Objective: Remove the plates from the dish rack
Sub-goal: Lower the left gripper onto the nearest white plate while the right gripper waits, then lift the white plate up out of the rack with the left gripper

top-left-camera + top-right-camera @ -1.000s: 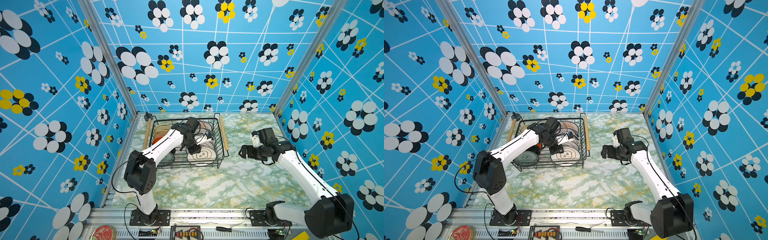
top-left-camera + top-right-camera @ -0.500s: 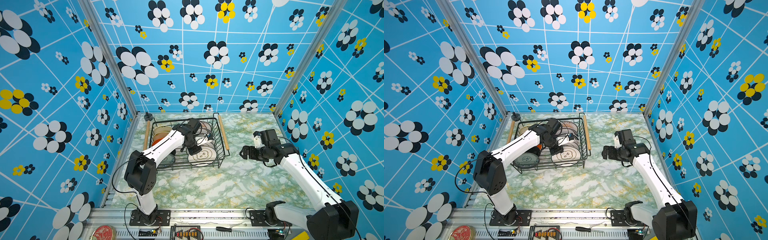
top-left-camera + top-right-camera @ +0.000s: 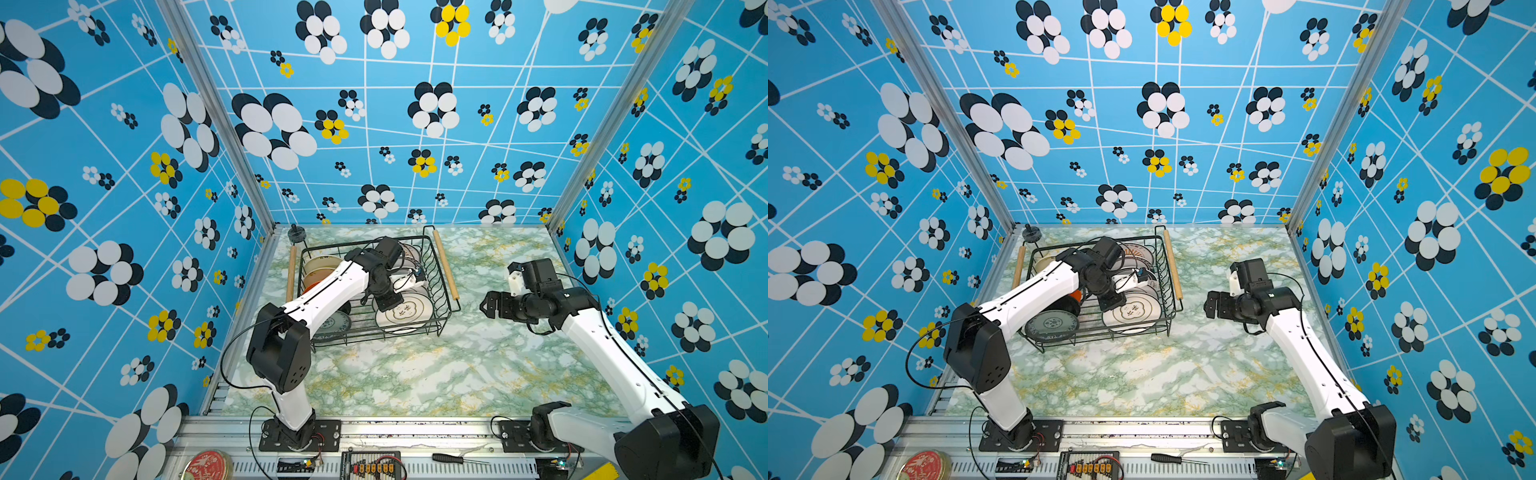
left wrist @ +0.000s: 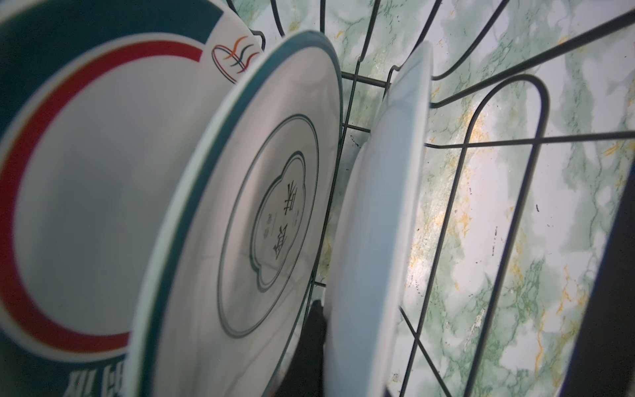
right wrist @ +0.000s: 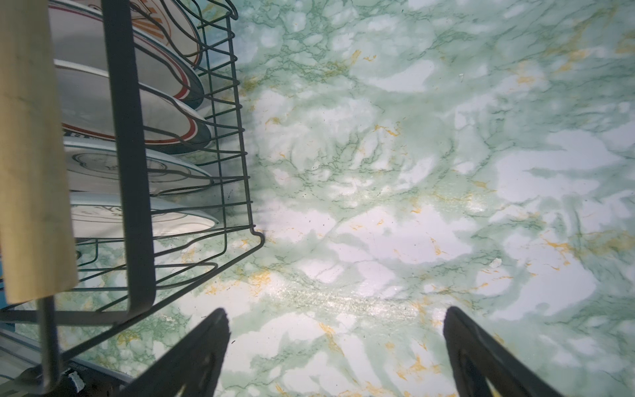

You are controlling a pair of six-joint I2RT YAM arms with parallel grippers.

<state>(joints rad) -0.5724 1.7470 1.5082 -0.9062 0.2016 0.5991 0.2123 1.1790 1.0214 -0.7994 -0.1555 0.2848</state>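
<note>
The front white plate (image 3: 405,316) (image 3: 1134,312) stands on edge at the near end of the dish rack (image 3: 442,291) (image 3: 1168,286), its printed emblem facing the robot. It leads a row of larger white plates (image 4: 275,213) on the side of the right wooden handle (image 3: 444,266). In the rack's other row, a blue-grey plate (image 3: 1052,324) leans at the front, with an orange plate (image 3: 316,277) and a cream plate (image 3: 322,264) behind it. The rack is a black wire basket that sits on the marbled tabletop (image 3: 415,374) toward the far left corner.

The left arm reaches down into the rack, and the left claw (image 3: 390,302) (image 3: 1112,302) is pressed together on the top rim of the front white plate. In the left wrist view that plate (image 4: 378,213) shows edge-on. One dark finger (image 4: 313,343) lies against its back, in the gap before the next plate; the other finger is hidden behind it.

The right claw (image 3: 487,303) (image 3: 1209,305) (image 5: 335,311) is spread wide and holds nothing. It hangs over bare tabletop just to the right of the rack, near the right handle (image 5: 31,137).

On the front rail lie a red tin (image 3: 208,465) and a screwdriver (image 3: 451,458)
</note>
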